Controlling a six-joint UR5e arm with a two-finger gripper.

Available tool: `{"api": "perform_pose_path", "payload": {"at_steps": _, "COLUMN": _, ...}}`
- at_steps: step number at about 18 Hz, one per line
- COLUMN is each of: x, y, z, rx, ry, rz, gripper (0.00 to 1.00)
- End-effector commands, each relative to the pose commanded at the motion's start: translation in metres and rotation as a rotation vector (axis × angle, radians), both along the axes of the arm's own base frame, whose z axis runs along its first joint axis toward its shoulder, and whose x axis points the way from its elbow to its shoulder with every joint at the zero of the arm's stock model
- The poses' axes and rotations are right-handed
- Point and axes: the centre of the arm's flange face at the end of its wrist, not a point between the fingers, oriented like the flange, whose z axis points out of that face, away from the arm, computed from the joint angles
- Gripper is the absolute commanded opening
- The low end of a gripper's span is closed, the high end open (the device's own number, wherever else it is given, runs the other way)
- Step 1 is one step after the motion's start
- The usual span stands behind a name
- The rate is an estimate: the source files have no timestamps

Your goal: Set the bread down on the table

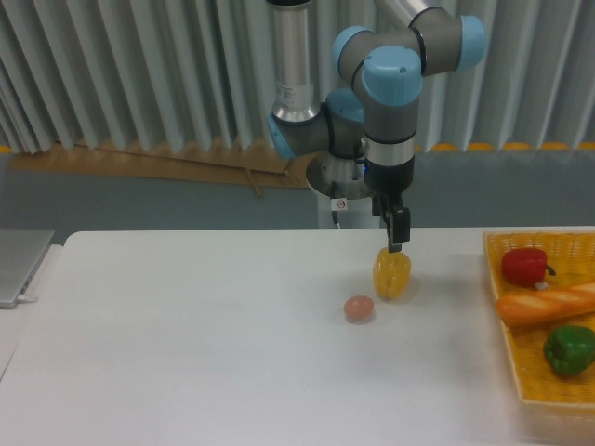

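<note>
The bread [547, 305], a long golden-orange baguette, lies across the yellow wicker basket [512, 364] at the right edge of the white table [186, 353]. My gripper [396, 243] hangs far left of the bread. It points straight down, and its tips are high above the level of a yellow bell pepper [391, 274] that stands on the table. The fingers show edge-on as one dark shape, so I cannot tell whether they are open or shut.
A red pepper [523, 266] and a green pepper [569, 348] lie in the basket on either side of the bread. A small pinkish-brown ball [359, 308] sits on the table left of the yellow pepper. A grey flat object [19, 265] is at the table's left edge.
</note>
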Motion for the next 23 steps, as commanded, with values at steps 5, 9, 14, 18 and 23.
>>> {"api": "perform_pose_path", "payload": {"at_steps": 5, "x": -0.001, "y": -0.002, "z": -0.01, "rx": -0.002, "ry": -0.002, "rz": 0.006, "gripper": 1.0}}
{"api": "perform_pose_path", "payload": {"at_steps": 9, "x": -0.001, "y": -0.003, "z": -0.008, "rx": 0.003, "ry": -0.006, "rz": 0.003, "gripper": 1.0}}
{"api": "perform_pose_path", "payload": {"at_steps": 14, "x": 0.005, "y": 0.0, "z": -0.003, "rx": 0.02, "ry": -0.016, "rz": -0.002, "gripper": 1.0}}
{"api": "perform_pose_path", "payload": {"at_steps": 18, "x": 0.01, "y": 0.001, "z": -0.003, "rx": 0.052, "ry": -0.039, "rz": 0.026, "gripper": 1.0}}
{"api": "perform_pose_path", "payload": {"at_steps": 23, "x": 0.012, "y": -0.001, "z": 0.006, "rx": 0.066, "ry": -0.023, "rz": 0.042, "gripper": 1.0}}
